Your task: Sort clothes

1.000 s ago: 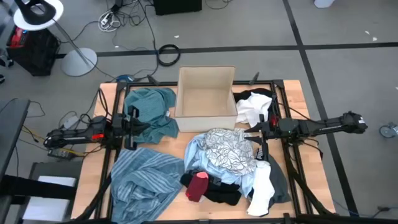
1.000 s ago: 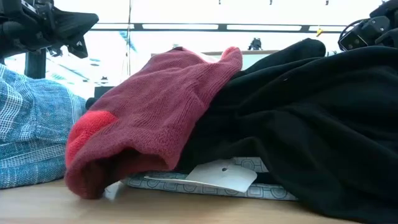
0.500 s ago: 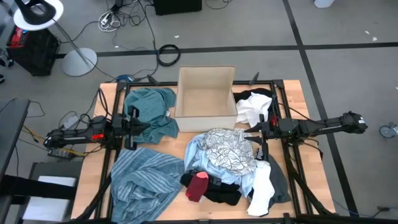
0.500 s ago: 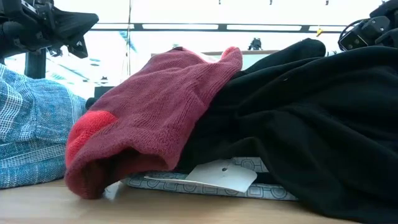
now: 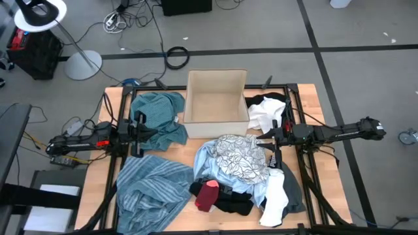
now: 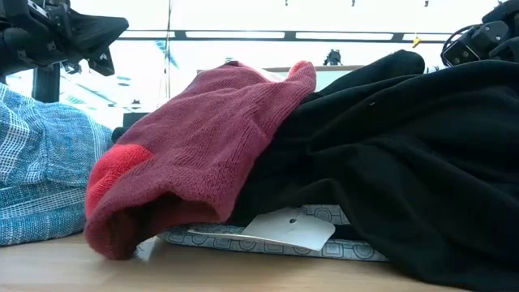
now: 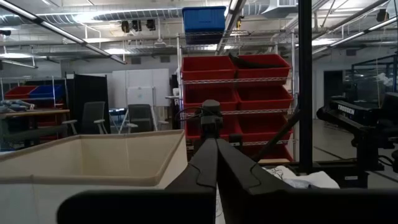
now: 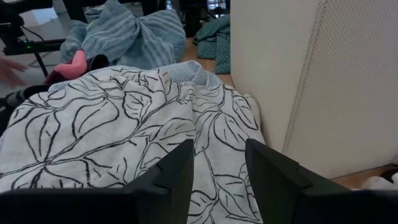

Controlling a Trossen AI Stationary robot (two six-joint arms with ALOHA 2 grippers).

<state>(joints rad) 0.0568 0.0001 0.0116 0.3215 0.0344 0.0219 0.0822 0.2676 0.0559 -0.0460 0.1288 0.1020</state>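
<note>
My right tool released, hovering over leaf-print shirt, centre frame. Left tool clenched, empty. Advice: drop straight, pinch single fold, avoid box.

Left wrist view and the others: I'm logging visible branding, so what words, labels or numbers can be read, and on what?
"TROSSEN": on the dark arm at the far side of the left wrist view, small and barely legible.
White tag under the black garment, low view: no print readable.
Nothing else legible in any view.
</note>
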